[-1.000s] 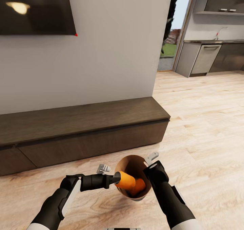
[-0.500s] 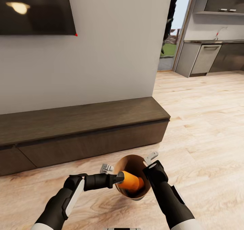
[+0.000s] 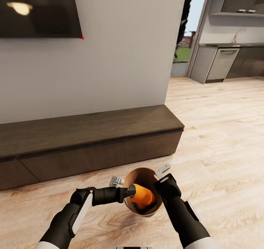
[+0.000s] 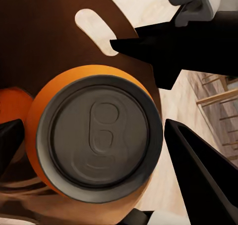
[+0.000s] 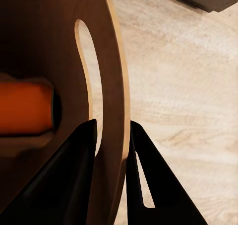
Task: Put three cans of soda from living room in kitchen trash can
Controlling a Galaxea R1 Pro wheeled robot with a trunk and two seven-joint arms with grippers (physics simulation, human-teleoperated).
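A dark wall-mounted television (image 3: 38, 11) is hanging above a low wooden media cabinet (image 3: 88, 142); a kitchen dishwasher (image 3: 223, 63) is showing beyond the plank floor (image 3: 227, 132).

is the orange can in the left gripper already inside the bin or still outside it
Partly inside. The orange can lies on its side between the left gripper's fingers, past the wooden bin's rim. Another orange can already lies inside.

The head camera looks forward and down from well above at the round brown wooden bucket (image 3: 143, 197) over the pale plank floor (image 3: 220, 132), while both wrist cameras sit close against that same bucket (image 4: 44, 31) (image 5: 54, 61).
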